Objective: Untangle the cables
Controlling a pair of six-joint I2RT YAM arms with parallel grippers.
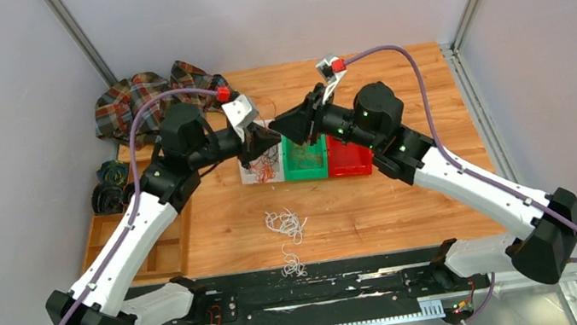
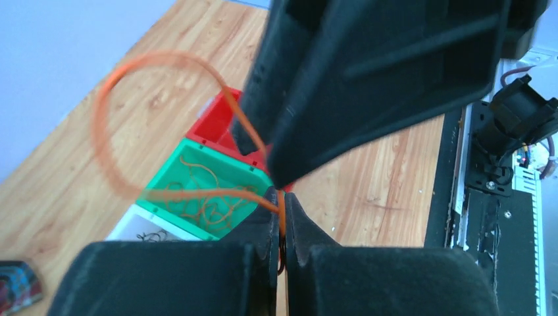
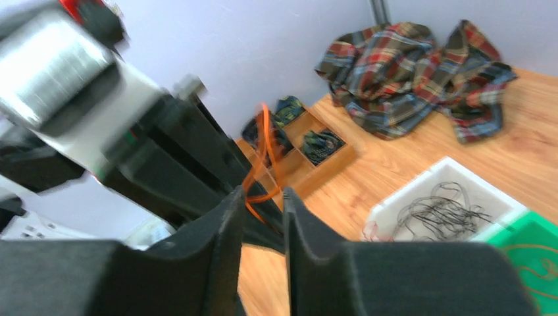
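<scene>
**Q:** Top view: how do the two arms stand?
**A:** The left gripper [image 1: 267, 136] and the right gripper [image 1: 286, 124] meet tip to tip above three small plastic bins. The bins sit in a row on the wooden table [image 1: 411, 196]: a white bin [image 1: 249, 179], a green bin [image 1: 307, 177] and a red bin [image 1: 353, 172].

**Q:** Left wrist view: what is the state of the left gripper?
**A:** Its jaws are pressed together on a thin orange wire [image 2: 99, 131], pinched at the tips. The wire arcs out in a wide loop and comes back between the right gripper's fingers.

**Q:** Right wrist view: and the right gripper?
**A:** Its jaws stand narrowly apart with the orange wire in the gap. Whether either pad touches the wire cannot be told.

**Q:** Where are the other cables?
**A:** Black curly wires [image 3: 444, 207] lie in the white bin and orange-brown wires [image 2: 204, 204] in the green bin. Two clumps of white curly wires [image 1: 287, 225] lie on the table nearer its front edge, well apart from both grippers.

**Q:** What else is on the table?
**A:** A crumpled plaid cloth [image 1: 146, 97] lies at the far left corner. A wooden compartment tray [image 1: 156, 251] runs along the left edge.
</scene>
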